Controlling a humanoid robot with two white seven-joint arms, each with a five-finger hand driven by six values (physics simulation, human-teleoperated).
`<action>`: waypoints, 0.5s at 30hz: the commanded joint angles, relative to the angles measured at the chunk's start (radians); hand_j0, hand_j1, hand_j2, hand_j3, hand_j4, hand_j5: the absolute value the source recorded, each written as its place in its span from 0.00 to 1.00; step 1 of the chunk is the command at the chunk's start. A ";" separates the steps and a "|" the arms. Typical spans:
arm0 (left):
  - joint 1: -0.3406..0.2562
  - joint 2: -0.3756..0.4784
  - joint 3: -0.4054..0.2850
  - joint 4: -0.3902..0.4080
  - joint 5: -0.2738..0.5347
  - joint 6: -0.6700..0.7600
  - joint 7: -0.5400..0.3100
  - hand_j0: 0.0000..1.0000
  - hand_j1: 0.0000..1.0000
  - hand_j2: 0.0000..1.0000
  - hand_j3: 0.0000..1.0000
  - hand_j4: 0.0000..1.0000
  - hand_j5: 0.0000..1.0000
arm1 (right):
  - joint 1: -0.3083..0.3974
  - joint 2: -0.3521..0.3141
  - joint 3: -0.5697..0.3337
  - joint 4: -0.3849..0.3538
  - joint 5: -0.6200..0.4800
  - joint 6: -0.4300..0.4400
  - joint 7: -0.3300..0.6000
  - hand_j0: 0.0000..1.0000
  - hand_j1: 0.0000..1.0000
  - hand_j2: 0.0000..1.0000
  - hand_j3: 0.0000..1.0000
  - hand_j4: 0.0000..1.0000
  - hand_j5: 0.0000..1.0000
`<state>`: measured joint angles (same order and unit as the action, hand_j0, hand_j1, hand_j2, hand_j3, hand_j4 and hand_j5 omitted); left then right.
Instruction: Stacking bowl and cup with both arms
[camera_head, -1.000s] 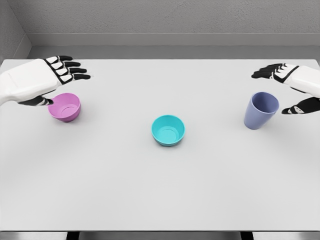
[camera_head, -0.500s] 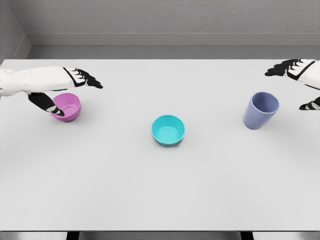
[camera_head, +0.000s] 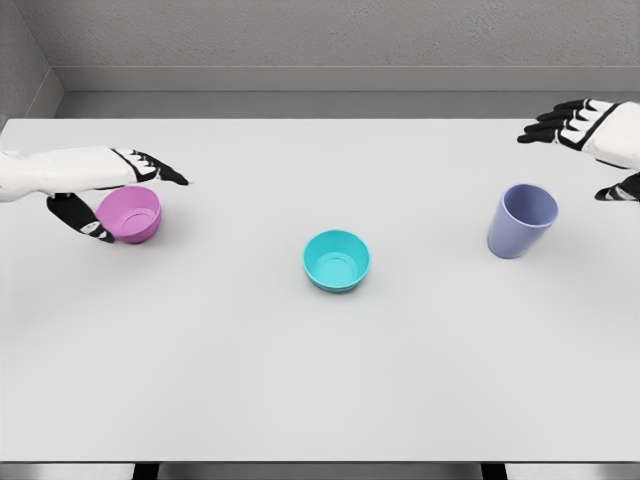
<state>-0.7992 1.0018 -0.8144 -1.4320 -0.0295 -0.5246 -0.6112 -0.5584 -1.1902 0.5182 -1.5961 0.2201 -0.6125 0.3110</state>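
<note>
- Small round pink plastic bowl (camera_head: 131, 213), smooth matte, sits upright at the counter's left; left hand (camera_head: 100, 178) is over its rim w/ fingers (camera_head: 160, 168) straight across the top and thumb down at the bowl's near-left wall, apparently touching – spread wide, no grip yet.
- Round teal plastic bowl (camera_head: 337, 260) upright mid-counter, well apart from both hands.
- Tapered lavender-blue plastic cup (camera_head: 521, 221) upright at right; right hand (camera_head: 596, 135) hovers near, behind and to its right, fingers wide (thumb partly cut off by frame edge).
- Plain white matte counter (camera_head: 320, 380); grey textured wall (camera_head: 330, 40) behind.
</note>
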 joint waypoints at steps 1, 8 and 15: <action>0.000 0.009 -0.002 0.001 -0.009 0.020 0.000 1.00 1.00 1.00 1.00 1.00 1.00 | 0.000 0.023 0.011 -0.002 0.021 0.002 -0.001 1.00 1.00 1.00 1.00 1.00 1.00; 0.000 0.008 -0.023 0.031 -0.033 0.041 0.000 1.00 1.00 1.00 1.00 1.00 1.00 | -0.006 0.038 0.020 -0.002 0.045 0.002 0.000 1.00 1.00 1.00 1.00 1.00 1.00; -0.002 -0.005 -0.031 0.038 -0.078 0.110 0.000 1.00 1.00 1.00 1.00 1.00 1.00 | -0.009 -0.022 0.055 -0.041 0.045 0.002 0.000 1.00 1.00 1.00 1.00 1.00 1.00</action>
<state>-0.8007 0.9978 -0.8431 -1.3972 -0.0992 -0.4325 -0.6112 -0.5676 -1.1970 0.5591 -1.6250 0.2708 -0.6124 0.3123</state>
